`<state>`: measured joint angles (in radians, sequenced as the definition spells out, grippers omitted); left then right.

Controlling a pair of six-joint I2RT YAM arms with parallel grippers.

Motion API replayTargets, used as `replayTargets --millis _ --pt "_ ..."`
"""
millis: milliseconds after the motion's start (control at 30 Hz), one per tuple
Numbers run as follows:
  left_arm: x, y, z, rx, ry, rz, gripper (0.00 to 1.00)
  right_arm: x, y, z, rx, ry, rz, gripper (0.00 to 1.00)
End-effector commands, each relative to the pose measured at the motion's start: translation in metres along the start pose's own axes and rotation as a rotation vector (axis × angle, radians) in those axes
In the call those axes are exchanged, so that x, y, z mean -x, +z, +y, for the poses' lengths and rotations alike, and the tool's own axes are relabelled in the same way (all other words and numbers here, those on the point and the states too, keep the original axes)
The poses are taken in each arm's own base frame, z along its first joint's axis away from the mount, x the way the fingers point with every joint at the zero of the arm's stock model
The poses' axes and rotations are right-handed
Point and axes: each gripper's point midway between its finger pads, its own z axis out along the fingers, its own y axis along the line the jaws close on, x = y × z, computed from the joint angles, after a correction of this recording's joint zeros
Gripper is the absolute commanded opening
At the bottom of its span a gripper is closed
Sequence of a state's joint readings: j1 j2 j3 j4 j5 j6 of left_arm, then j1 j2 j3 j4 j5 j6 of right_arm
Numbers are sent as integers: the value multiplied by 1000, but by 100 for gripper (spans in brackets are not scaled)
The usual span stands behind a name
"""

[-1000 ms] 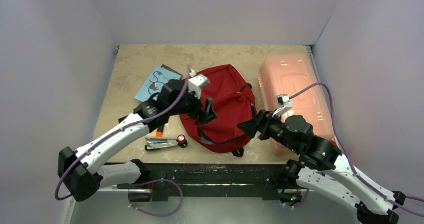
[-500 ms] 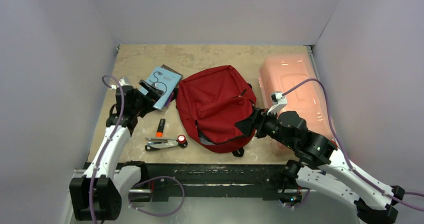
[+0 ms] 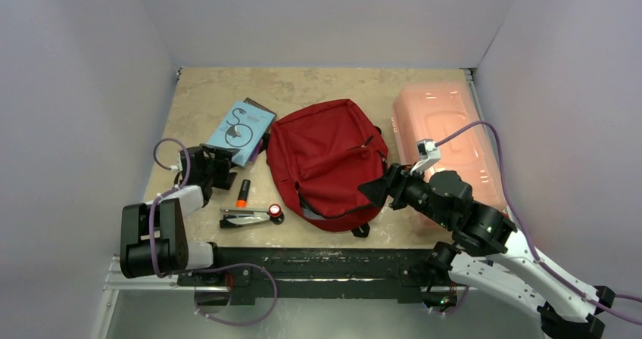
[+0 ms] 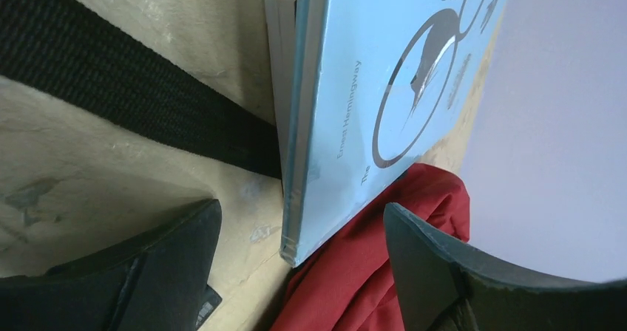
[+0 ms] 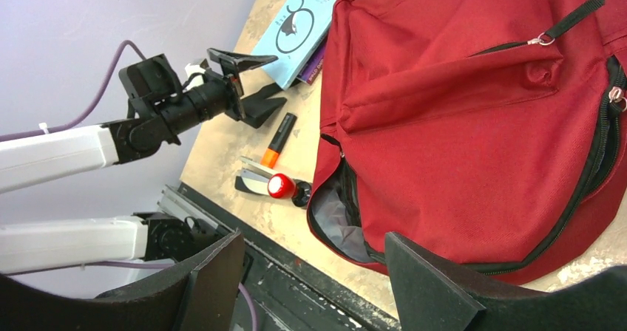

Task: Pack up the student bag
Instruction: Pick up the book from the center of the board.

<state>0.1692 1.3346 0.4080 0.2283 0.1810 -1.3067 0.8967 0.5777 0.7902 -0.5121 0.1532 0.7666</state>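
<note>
Claws both released and empty, left claw (image 4: pixel 303 216) just short of blue book (image 4: pixel 370 87), right claw (image 3: pixel 376 190) beside student bag (image 3: pixel 325 157) on desk (image 3: pixel 204 97).

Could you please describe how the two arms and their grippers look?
The left arm and the right arm have white links and black joints. A purple cable runs along each. A small white block sits on the right wrist. The left gripper and the right gripper have broad, black, wedge-shaped fingers. I see no markings.
</note>
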Motion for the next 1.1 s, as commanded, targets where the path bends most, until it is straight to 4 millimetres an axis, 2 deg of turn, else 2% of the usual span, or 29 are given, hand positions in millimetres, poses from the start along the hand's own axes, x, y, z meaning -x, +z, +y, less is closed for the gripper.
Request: replayTargets --millis 0,100,233,667,700,733,800,900,1067 --pt "9 4 -28 -161 -23 -41 75 15 -4 15 44 4 -36 73" --pt "12 11 -33 -222 -5 -56 66 19 -5 18 49 -3 -46 73" --pt "6 15 -24 -233 -15 -38 53 24 -6 22 56 -6 -58 73" --pt "10 7 -38 -322 -22 -63 30 24 -7 20 53 8 -67 73" --pt "9 7 -39 -329 -25 -58 24 25 -6 21 56 6 -65 73" --pt "8 6 -41 -340 -30 -54 14 24 -5 22 57 3 -61 73" --pt "7 4 -43 -363 -38 -52 4 23 -2 24 61 0 -52 73" --pt "9 -5 -52 -425 -50 -69 0 20 3 24 58 -4 -36 73" --pt "13 -23 -66 -501 -84 -90 0 14 8 23 61 -5 -18 72"
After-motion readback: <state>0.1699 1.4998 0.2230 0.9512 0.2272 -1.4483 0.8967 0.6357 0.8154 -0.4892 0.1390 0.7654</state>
